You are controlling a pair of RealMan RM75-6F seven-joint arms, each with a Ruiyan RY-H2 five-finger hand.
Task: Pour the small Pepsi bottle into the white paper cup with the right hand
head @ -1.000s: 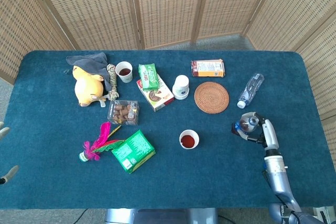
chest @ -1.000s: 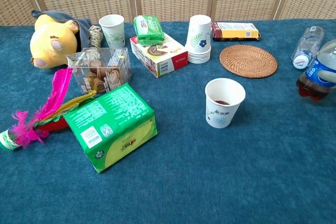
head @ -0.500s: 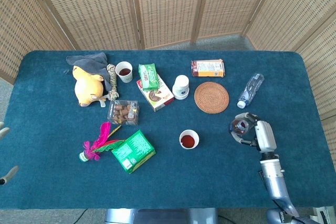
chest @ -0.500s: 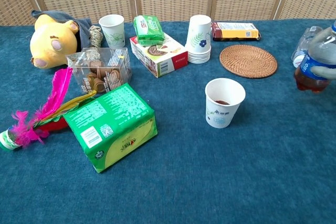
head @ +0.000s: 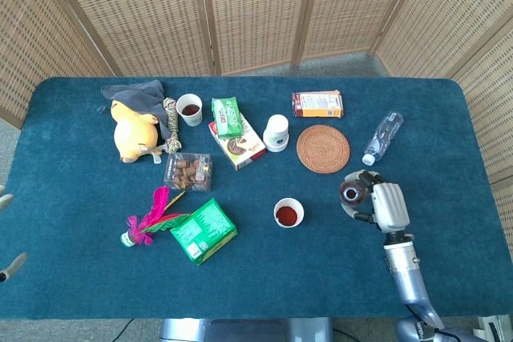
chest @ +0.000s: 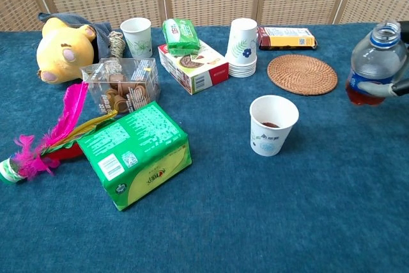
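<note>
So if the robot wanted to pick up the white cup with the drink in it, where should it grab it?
Around the side wall, about the middle of the white paper cup, coming in level from its right, where the table is bare. It stands upright with cola inside and an open top, so fingers should stay off the rim, and squeeze gently since paper walls probably bend.

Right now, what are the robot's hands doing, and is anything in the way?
Right hand grips the small Pepsi bottle, upright, uncapped. Left hand just in sight at the left edge. White paper cup stands apart from it, some dark liquid inside. Nothing between them.
</note>
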